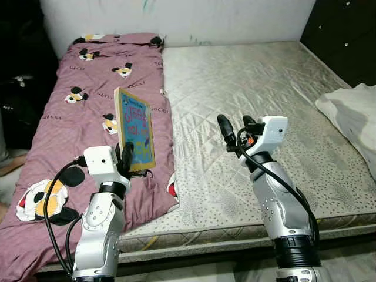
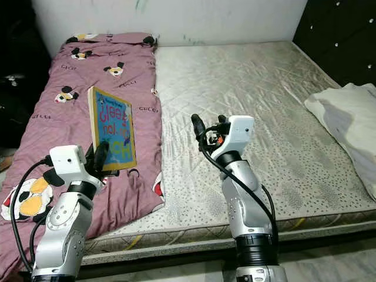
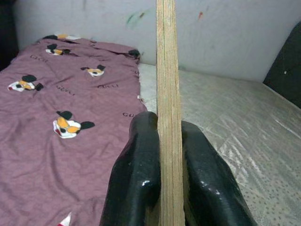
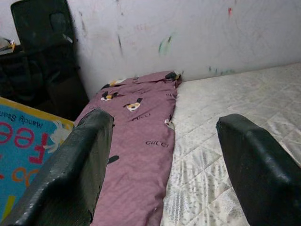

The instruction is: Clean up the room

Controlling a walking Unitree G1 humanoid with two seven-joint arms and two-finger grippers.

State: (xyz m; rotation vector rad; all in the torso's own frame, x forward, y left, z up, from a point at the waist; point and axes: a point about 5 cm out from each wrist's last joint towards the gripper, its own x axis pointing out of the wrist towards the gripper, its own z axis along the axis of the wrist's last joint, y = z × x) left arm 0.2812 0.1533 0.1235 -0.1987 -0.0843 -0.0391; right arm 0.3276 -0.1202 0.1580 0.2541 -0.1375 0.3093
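Even, fairly bright indoor light covers the mattress [image 1: 264, 88], with sharp focus in both head views. The dark corner at upper left loses detail. In the wrist views the near black fingers [image 4: 70, 174] are soft, with small glints.

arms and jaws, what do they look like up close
Both arms are silver metal with rounded, jointed segments and small round screw holes. Each wrist carries a white boxy camera housing with a small dark lens. Black cables loop from the left arm and along the right arm. The right arm has a black ribbed collar low down. Each gripper, left and right, has two long, glossy black fingers.
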